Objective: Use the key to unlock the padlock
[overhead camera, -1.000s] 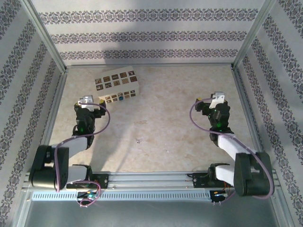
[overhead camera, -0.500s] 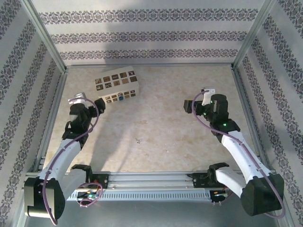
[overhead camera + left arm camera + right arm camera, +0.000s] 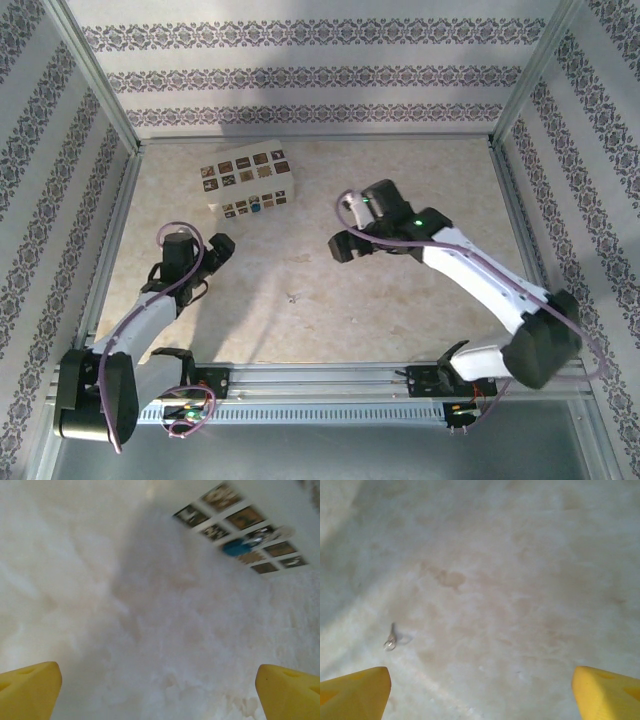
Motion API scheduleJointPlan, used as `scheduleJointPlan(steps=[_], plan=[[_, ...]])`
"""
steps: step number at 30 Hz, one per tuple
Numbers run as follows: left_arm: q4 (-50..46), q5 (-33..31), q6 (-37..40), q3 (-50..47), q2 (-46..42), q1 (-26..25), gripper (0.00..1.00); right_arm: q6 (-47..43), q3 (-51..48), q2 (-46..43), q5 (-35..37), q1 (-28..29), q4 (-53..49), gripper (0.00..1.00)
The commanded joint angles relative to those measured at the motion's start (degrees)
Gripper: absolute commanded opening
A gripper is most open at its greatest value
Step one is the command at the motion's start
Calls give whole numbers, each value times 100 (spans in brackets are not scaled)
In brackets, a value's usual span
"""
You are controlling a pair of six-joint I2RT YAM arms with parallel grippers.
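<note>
**Both arms out over the table, nothing grabbed yet**

Left gripper (image 3: 221, 244) is spread wide and empty, low over the beige marbled tabletop (image 3: 400, 320). The white box of small picture tiles (image 3: 250, 183) sits ahead of it to its right. A blue blob (image 3: 235, 547) on that box might be the padlock, but it's too blurry to call. The small silver metal key (image 3: 390, 641) lies flat in the open, probably so fingers can get round it. Right gripper (image 3: 343, 247) is released too and tipped down at the table. The key's ahead of it, toward the finger on the left of its wrist view, not between the pads.
</note>
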Motion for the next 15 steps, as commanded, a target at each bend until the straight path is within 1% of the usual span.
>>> scheduleJointPlan(steps=[1,4,8,11,15], plan=[[690,261,-724,-133,164,49,99,-272,693,718,321,609,-1274,92],[947,272,-914,-209,311,51,99,-421,1235,1358,462,1099,-1696,91],[965,126,-959,-195,418,53,99,-628,1841,2142,493,1614,-2141,89],[965,35,-977,-180,434,53,99,-730,2160,2570,505,1847,-2302,87],[850,-49,-932,-117,410,62,99,-860,2613,3150,399,2065,-2505,80]])
